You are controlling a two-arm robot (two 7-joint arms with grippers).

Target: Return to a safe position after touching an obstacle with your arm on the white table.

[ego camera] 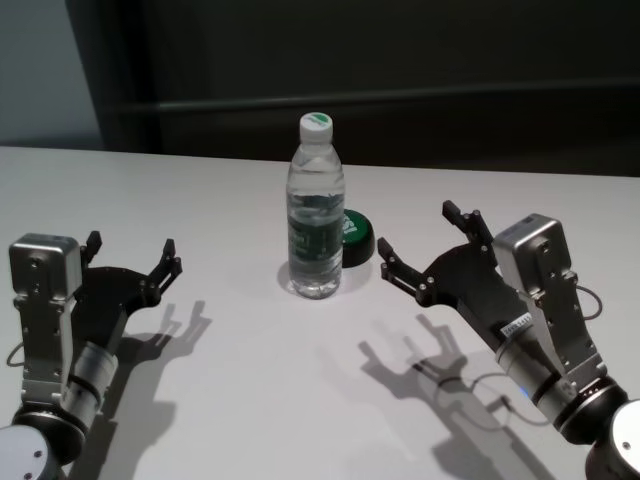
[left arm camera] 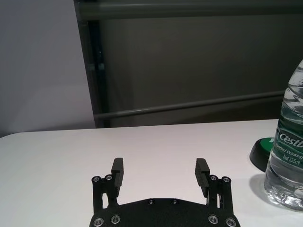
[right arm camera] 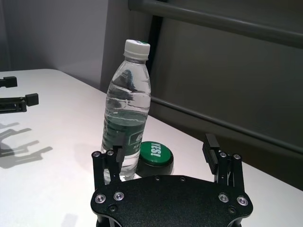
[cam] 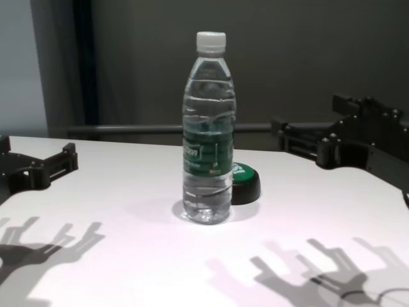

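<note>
Both my grippers, left and right, hover jaws apart, empty, over the white table. Bottle stands upright mid-table between them, near my right fingertips. Risk: retreating sideways could clip it, tipping it over.

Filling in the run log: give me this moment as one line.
bottle: upright on white table, untouched | left gripper: open, empty, left of bottle | right gripper: open, empty, right of bottle

Bright even light on the broad white matt tabletop, dim dark backdrop at 12 o'clock, crisp claw-shaped shadows falling toward 6 o'clock, soft glints on the tall clear plastic water bottle, slight softness throughout.
</note>
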